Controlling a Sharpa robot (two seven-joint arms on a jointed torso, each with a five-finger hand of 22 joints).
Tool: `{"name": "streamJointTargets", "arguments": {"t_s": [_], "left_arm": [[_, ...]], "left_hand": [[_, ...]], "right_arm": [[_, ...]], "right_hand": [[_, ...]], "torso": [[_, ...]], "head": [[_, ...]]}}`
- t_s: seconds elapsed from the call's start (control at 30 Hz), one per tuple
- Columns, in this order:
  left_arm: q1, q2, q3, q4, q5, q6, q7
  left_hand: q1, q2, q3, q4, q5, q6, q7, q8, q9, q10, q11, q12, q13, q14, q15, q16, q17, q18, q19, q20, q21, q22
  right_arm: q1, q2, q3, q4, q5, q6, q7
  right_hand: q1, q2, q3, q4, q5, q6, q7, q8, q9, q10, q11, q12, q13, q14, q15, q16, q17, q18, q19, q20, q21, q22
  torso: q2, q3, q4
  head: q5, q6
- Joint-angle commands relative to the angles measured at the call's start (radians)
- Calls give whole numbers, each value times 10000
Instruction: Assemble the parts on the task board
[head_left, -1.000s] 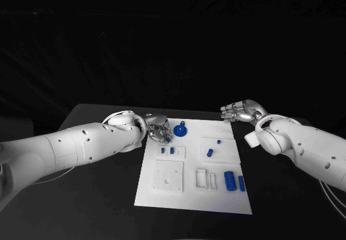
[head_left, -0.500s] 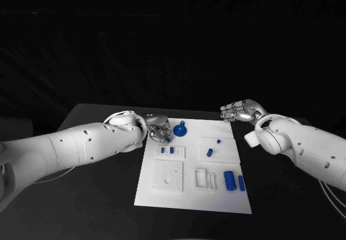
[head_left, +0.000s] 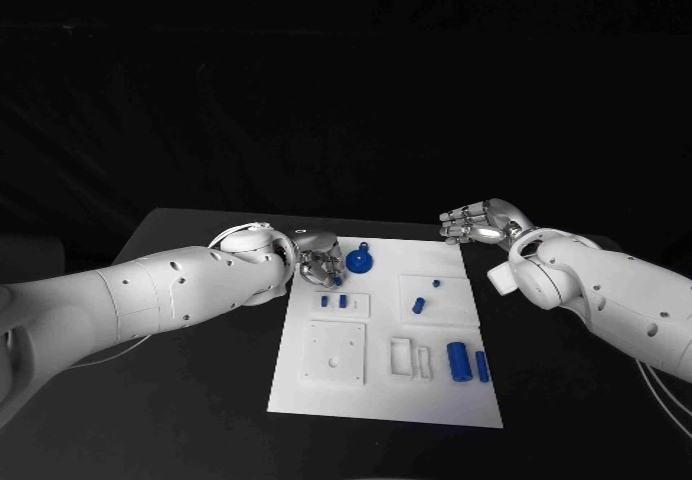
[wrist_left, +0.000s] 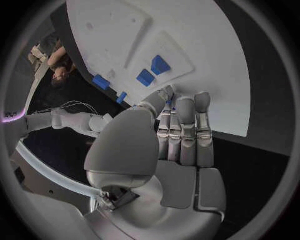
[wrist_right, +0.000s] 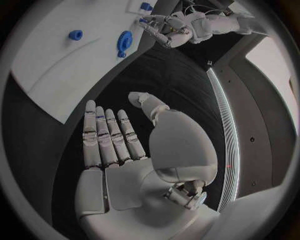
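Observation:
The white task board (head_left: 378, 395) lies mid-table. At its far left corner my left hand (head_left: 317, 258) hovers with fingers drawn together against the thumb, pinching a small blue part (wrist_left: 167, 102) at the fingertips. Beside that hand lies a round blue disc with a tab (head_left: 361, 262). Two small blue pieces (head_left: 335, 299) sit in a raised pad just below the hand. Two blue pegs (head_left: 420, 305) stand mid-board, and a blue cylinder (head_left: 459, 361) and a bar (head_left: 482, 366) lie at the near right. My right hand (head_left: 476, 222) is held flat, fingers straight, beyond the board's far right corner, holding nothing.
A square raised plate (head_left: 336, 352) and two narrow slots (head_left: 411, 357) occupy the board's near half. Black table (head_left: 188, 400) surrounds the board on all sides. In the right wrist view the disc (wrist_right: 124, 41) and a small blue ring (wrist_right: 75, 34) lie on the board.
My left hand has barely moved, keeping its pinch. The right hand has not moved.

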Motion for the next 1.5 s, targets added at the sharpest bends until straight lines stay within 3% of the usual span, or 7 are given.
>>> {"name": "streamJointTargets", "arguments": {"t_s": [0.03, 0.7, 0.97, 1.03, 1.17, 1.37, 1.5], "left_arm": [[-35, 47, -29, -7, -131, 489, -172], [-54, 187, -85, -61, -519, 1092, -391], [-56, 153, -125, -17, -581, 947, -282], [-57, 152, -128, -16, -584, 891, -234], [-58, 168, -132, -16, -588, 854, -187], [-60, 181, -132, -40, -589, 722, -186], [-61, 165, -132, -45, -588, 649, -205]], "left_hand": [[-9, 115, -51, 31, -46, -14, 46, 59, 20, -85, -3, 38, 8, -62, 9, 12, 8, 115, 1, 10, -74, 203], [23, 145, -99, -22, -37, 212, 2, 69, 49, 144, -76, 44, 13, -110, -33, 36, 9, 89, -31, -22, -98, 208], [15, 128, -97, -92, -69, 270, -4, 57, 30, 183, -85, 40, 11, -209, -36, 59, 22, 57, -90, -36, -106, 211], [32, 118, -91, -117, -104, 91, 37, 38, -9, 18, -28, 33, 5, -250, -3, 40, 11, 53, -116, -21, -117, 209], [44, 92, 74, -103, -476, -772, 233, 37, -52, -893, 296, 27, -8, -431, 222, -100, -85, 125, -269, 151, -199, 207], [-31, -165, 432, -34, -491, -1305, 366, 38, -64, -1568, 530, 23, -16, -507, 384, -119, -177, 318, -289, 336, -226, 212], [-46, -360, 636, 9, -507, -1793, 324, 37, -75, -1754, 584, 21, -18, -545, 428, -122, -236, 398, -287, 403, -244, 209]], "right_arm": [[-4, 1, 4, 19, -85, 105, 98], [-4, 5, 4, 19, -85, 121, 94], [-4, -7, 4, 17, -86, 122, 92], [-4, -7, 4, 16, -86, 124, 92], [-4, -7, 4, 9, -87, 127, 87], [-4, -5, 4, 3, -95, 145, 74], [-4, -11, 4, 7, -117, 176, 54]], "right_hand": [[-34, -13, 59, -14, -13, 57, 33, -58, -11, 17, -30, -61, -12, -41, 17, -43, -17, 46, -30, -13, 20, -14], [-34, -13, 59, -14, -13, 57, 33, -58, -11, 17, -30, -61, -12, -41, 17, -43, -17, 46, -30, -13, 20, -14], [-34, -13, 59, -14, -13, 57, 33, -58, -11, 17, -30, -61, -12, -41, 17, -43, -17, 46, -30, -13, 20, -14], [-34, -13, 59, -14, -13, 57, 33, -58, -11, 17, -30, -61, -12, -41, 17, -43, -17, 46, -30, -13, 20, -14], [-41, -11, 56, -20, -21, 57, 29, -59, -12, 25, -32, -61, -12, -36, 13, -42, -16, 46, -27, -14, 20, -14], [-42, -20, 40, -21, -17, 45, 34, -59, -12, 0, -28, -62, -13, -44, 18, -43, -16, 43, -35, -12, 18, -14], [-37, -31, 9, -21, -28, -14, 42, -63, -15, -74, -20, -66, -16, -87, 29, -45, -18, 36, -54, -9, 15, -14]], "torso": [[5, 0, 7], [0, -4, 4], [-2, -6, 13], [-1, -5, 16], [0, -6, 8], [-2, -8, 1], [0, -6, 2]], "head": [[-6, -15], [-20, -50], [-23, -56], [-24, -57], [-15, -54], [-9, -52], [-10, -50]]}}
